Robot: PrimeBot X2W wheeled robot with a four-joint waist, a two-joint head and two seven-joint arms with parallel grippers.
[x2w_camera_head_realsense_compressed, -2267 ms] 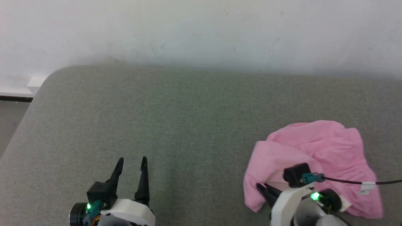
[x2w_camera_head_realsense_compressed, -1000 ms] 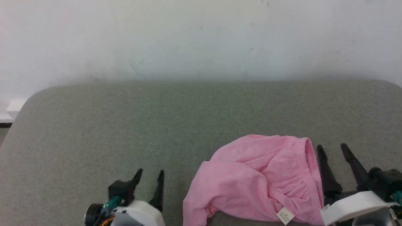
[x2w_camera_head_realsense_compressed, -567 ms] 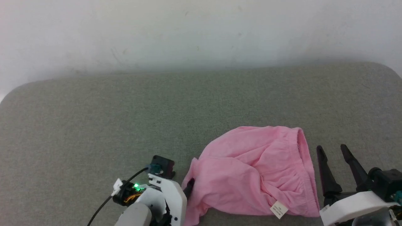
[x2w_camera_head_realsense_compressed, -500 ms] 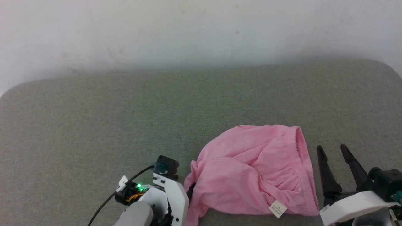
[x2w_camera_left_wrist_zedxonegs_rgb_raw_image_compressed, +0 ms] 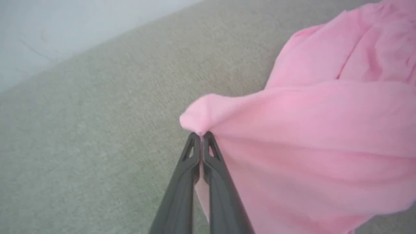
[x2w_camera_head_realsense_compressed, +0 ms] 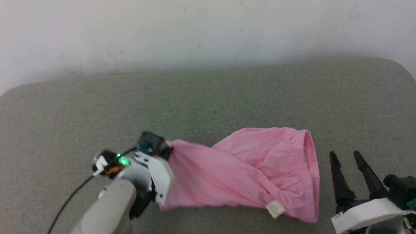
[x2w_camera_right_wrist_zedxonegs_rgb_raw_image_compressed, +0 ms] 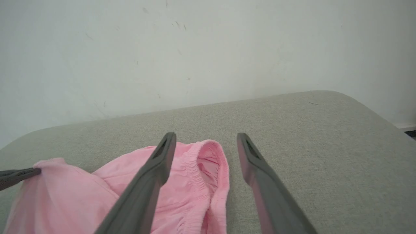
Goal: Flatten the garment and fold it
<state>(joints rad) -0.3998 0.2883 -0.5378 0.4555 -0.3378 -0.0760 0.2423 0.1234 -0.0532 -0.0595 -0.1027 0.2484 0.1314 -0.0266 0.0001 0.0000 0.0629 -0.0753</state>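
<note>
At the near right, the right gripper [x2w_camera_head_realsense_compressed: 344,154] rests with fingers spread and empty, just right of the garment [x2w_camera_head_realsense_compressed: 247,172], whose white label [x2w_camera_head_realsense_compressed: 274,208] hangs at its near edge. Further left, the left gripper [x2w_camera_left_wrist_zedxonegs_rgb_raw_image_compressed: 201,136] is pressed together, pinching the garment's left corner and drawing the cloth leftwards over the grey cushion [x2w_camera_head_realsense_compressed: 195,104]. A white wall [x2w_camera_head_realsense_compressed: 195,32] stands beyond.

I'm counting one pink garment [x2w_camera_head_realsense_compressed: 247,169] lying on one grey padded surface [x2w_camera_head_realsense_compressed: 208,97], one white label [x2w_camera_head_realsense_compressed: 274,208] showing at its edge, and two grippers: one left gripper [x2w_camera_left_wrist_zedxonegs_rgb_raw_image_compressed: 201,138], one right gripper [x2w_camera_head_realsense_compressed: 344,152]
</note>
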